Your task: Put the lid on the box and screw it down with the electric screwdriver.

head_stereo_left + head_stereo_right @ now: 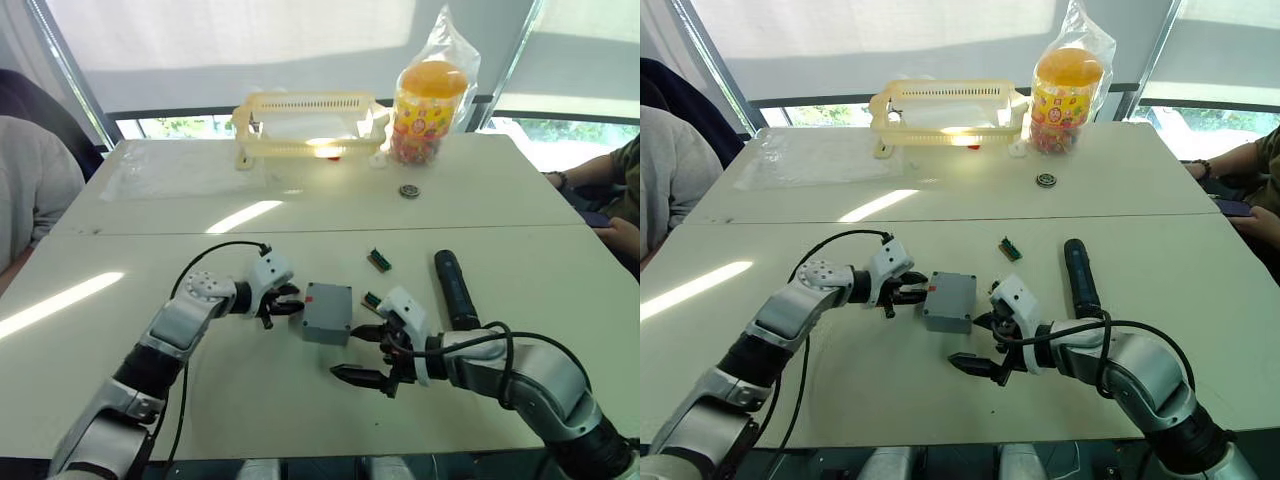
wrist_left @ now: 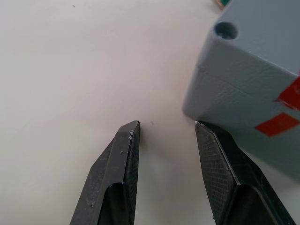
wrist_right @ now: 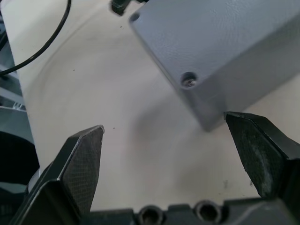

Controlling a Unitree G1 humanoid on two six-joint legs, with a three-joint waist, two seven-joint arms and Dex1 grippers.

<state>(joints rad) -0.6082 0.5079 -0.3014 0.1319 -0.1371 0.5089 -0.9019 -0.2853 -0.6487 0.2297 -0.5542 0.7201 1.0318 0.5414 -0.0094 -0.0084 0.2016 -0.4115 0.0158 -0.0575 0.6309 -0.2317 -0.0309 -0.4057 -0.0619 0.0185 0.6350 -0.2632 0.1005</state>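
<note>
Sitting on the white bench (image 1: 300, 420) between the two grippers is the grey box (image 1: 327, 312), its lid (image 3: 206, 40) already on top with screw holes at the corners. The left gripper (image 1: 283, 300) has its fingers (image 2: 117, 183) slightly parted, one tip against the box's side — holding nothing. The right gripper (image 1: 368, 355) is spread wide and empty just beside the box. The electric screwdriver (image 1: 455, 288) lies apart on the bench, near the right arm.

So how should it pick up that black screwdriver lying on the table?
Probably by the middle of its thick barrel. The electric screwdriver lies flat, pointing away from the robot, just beyond the open right gripper. Coming down from above with one finger on each long side should suit its round, narrow shape.
</note>
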